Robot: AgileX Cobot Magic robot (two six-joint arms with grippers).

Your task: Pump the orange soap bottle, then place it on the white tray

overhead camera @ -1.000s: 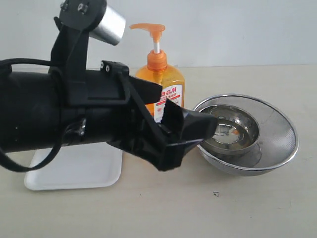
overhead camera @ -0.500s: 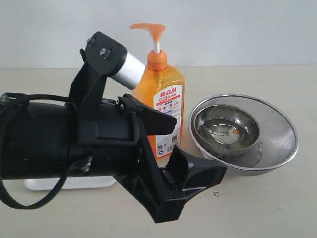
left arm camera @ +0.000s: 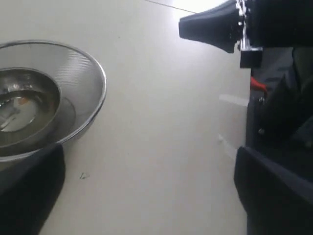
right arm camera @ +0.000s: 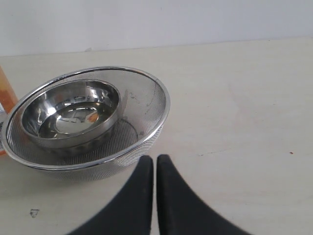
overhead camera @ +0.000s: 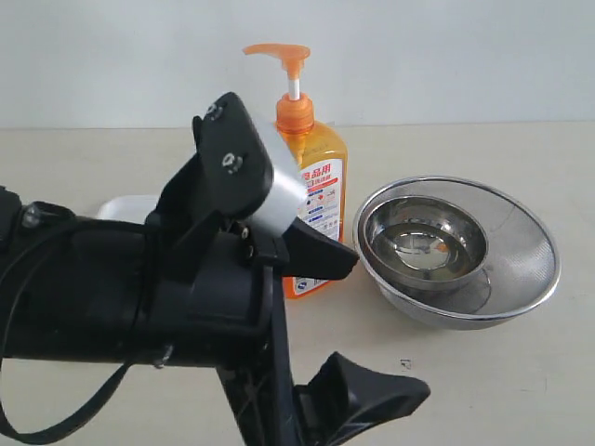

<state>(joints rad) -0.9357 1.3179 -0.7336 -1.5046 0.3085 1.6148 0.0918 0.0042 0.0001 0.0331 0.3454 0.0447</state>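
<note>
The orange soap bottle [overhead camera: 316, 177] stands upright at the back of the table, its pump head [overhead camera: 279, 51] raised on the white stem. Only a corner of the white tray [overhead camera: 125, 206] shows to its left, behind my left arm. My left gripper [overhead camera: 376, 325] hangs open in front of the bottle and apart from it. In the left wrist view the left gripper [left arm camera: 146, 196] has only bare table between its fingers. My right gripper [right arm camera: 155, 159] is shut and empty just short of the steel bowls. A sliver of the bottle [right arm camera: 4, 95] shows at that view's edge.
A small steel bowl [overhead camera: 425, 240] sits inside a wide steel mesh bowl [overhead camera: 521, 269] right of the bottle. My bulky black left arm [overhead camera: 121, 297] fills the left foreground. A black pointed part of the other arm [left arm camera: 210, 24] shows in the left wrist view.
My left arm has swung down and toward the camera, away from the bottle, still open. The bottle's label is still partly covered and the tray is mostly hidden behind the arm.
</note>
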